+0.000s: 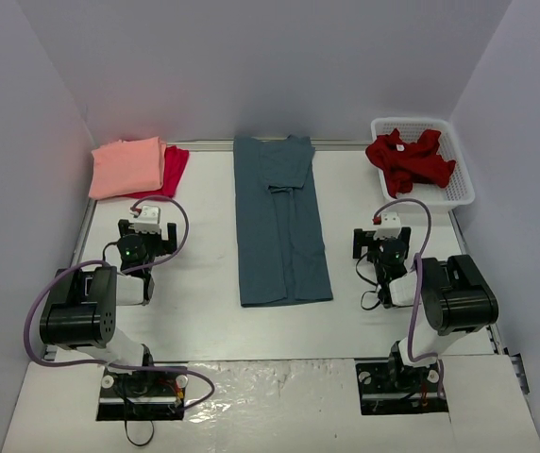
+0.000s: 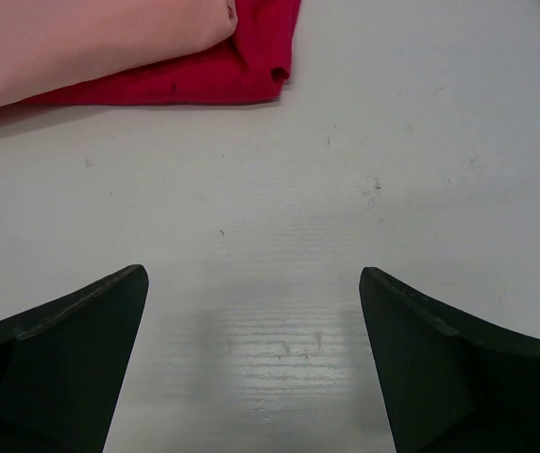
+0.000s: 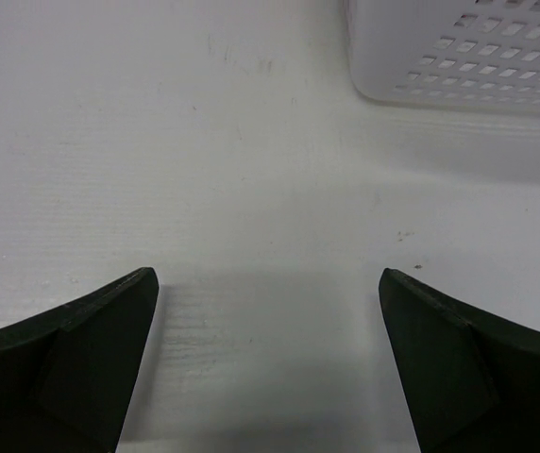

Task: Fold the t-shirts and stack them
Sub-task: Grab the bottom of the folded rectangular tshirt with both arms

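A slate-blue t-shirt (image 1: pixel 279 222) lies folded into a long strip down the middle of the table. At the back left a folded salmon-pink t-shirt (image 1: pixel 126 167) (image 2: pixel 91 38) rests on a folded crimson t-shirt (image 1: pixel 170 170) (image 2: pixel 204 80). A dark red t-shirt (image 1: pixel 410 159) lies crumpled in the white basket (image 1: pixel 459 184) at the back right. My left gripper (image 1: pixel 145 219) (image 2: pixel 251 283) stands open over bare table just in front of the pink and crimson pile. Between the blue shirt and the basket my right gripper (image 1: pixel 383 226) (image 3: pixel 268 283) is open too, holding nothing.
The basket's lattice wall (image 3: pixel 459 52) shows at the upper right of the right wrist view. Grey walls close in the table on three sides. Cables loop from both arms near their bases (image 1: pixel 138 387).
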`<action>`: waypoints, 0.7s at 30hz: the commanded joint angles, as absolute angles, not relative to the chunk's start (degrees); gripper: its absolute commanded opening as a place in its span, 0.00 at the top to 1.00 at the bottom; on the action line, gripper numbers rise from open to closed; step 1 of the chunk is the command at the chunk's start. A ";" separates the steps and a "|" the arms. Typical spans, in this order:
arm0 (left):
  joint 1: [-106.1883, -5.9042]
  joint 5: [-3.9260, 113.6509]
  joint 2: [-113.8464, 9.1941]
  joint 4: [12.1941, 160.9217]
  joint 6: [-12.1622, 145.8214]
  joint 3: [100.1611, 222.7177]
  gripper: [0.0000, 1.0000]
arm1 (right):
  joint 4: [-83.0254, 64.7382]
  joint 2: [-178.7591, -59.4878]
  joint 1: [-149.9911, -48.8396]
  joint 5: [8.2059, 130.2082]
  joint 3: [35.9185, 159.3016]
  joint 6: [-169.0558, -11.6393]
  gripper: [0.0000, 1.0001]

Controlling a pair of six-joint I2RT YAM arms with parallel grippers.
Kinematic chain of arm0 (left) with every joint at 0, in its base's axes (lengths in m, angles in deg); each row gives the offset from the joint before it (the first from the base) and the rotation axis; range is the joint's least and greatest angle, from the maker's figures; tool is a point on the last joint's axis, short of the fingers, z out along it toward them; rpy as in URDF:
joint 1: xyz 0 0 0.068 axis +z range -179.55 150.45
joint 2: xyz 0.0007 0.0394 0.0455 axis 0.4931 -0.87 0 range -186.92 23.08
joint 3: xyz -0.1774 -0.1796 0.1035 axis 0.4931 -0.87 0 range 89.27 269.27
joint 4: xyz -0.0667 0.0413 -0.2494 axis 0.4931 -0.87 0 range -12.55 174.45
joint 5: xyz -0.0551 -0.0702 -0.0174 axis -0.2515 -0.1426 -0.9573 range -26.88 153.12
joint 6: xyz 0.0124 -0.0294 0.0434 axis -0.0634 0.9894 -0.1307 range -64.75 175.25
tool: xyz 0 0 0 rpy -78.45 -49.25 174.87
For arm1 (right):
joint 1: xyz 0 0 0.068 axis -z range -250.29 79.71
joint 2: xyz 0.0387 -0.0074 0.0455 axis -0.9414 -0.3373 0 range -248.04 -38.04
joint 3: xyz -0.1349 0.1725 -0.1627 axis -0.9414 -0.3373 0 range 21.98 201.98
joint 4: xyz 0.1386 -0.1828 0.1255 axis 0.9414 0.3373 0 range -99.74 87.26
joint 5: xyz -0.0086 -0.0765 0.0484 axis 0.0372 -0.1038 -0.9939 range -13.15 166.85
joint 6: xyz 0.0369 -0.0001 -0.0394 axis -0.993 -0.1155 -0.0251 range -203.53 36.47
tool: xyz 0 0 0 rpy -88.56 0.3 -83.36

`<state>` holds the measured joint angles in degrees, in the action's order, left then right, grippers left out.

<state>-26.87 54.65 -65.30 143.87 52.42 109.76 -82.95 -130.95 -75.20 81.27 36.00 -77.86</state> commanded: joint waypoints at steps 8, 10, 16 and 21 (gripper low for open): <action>-27.17 54.86 -64.55 145.71 52.88 111.07 0.06 | -93.32 -131.03 -72.66 82.12 41.05 -81.42 0.00; -27.17 54.86 -64.63 145.80 52.88 111.16 0.06 | -93.24 -131.03 -72.49 82.03 41.05 -81.51 0.00; -27.17 54.95 -64.63 145.80 52.88 111.16 0.06 | -93.23 -131.03 -72.49 82.03 41.05 -81.51 0.00; -27.17 54.86 -64.63 145.80 52.96 111.07 0.06 | -93.24 -130.94 -72.49 81.95 41.14 -81.51 0.00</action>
